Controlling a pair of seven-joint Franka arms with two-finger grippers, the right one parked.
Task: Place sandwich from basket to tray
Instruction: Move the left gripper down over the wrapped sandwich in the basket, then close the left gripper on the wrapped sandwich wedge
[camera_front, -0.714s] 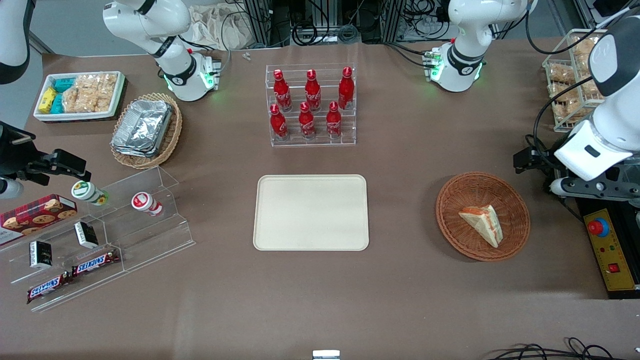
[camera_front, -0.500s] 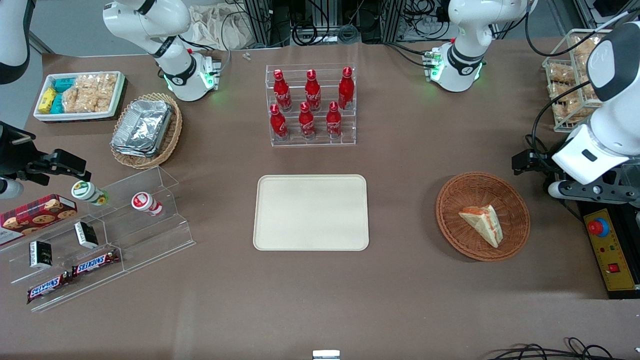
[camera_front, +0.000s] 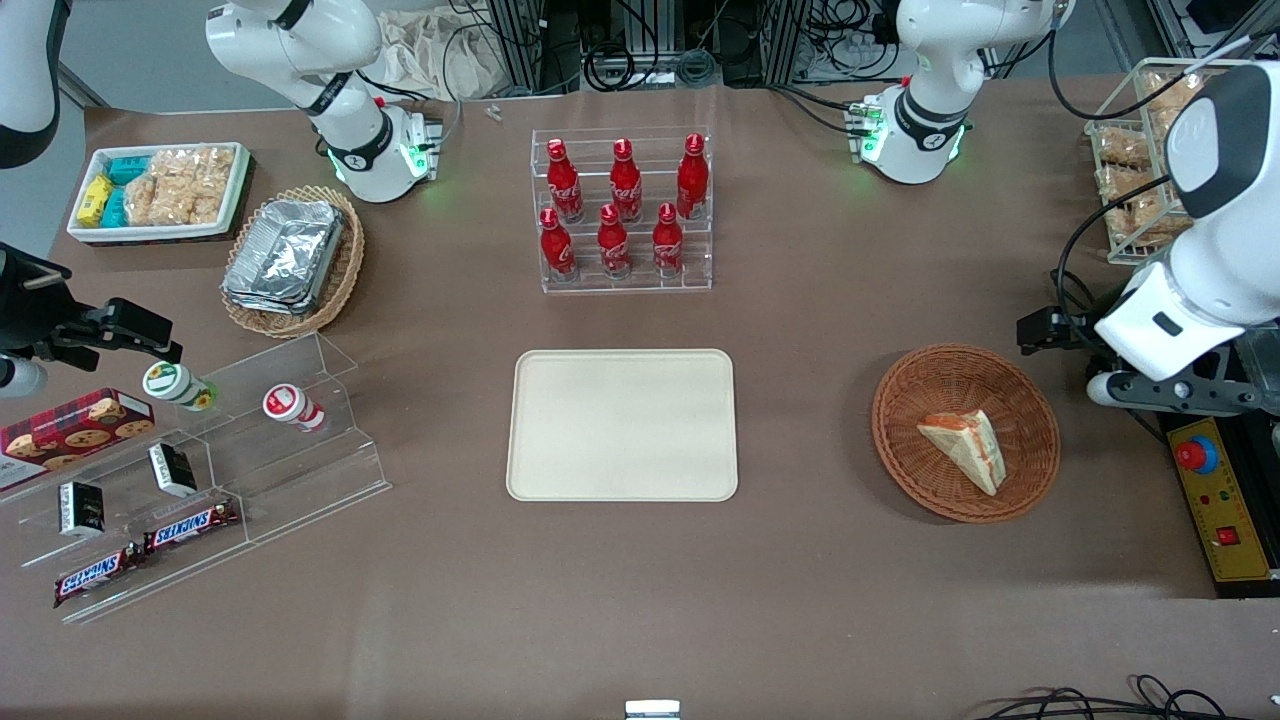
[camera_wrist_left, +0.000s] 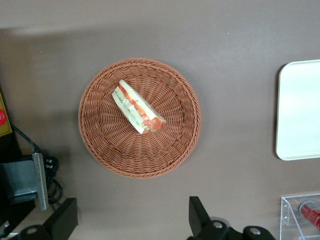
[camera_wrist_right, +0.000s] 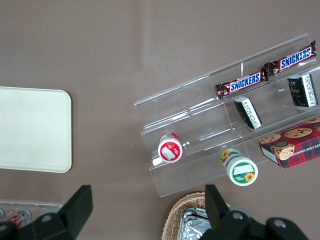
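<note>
Left wrist view alone shows tool (camera_wrist_left: 132, 222) spread, sandwich (camera_wrist_left: 137, 107) in basket (camera_wrist_left: 100, 145)

Even overhead light, sharp pictures

We see the brown table (camera_front: 800, 560) evenly lit, with a pale sheen near its front edge. The basket (camera_front: 905, 470) casts a soft shadow toward the tray (camera_front: 622, 425). The gripper (camera_wrist_left: 132, 227) above the basket looks dark against the table, its fingers spread.
</note>
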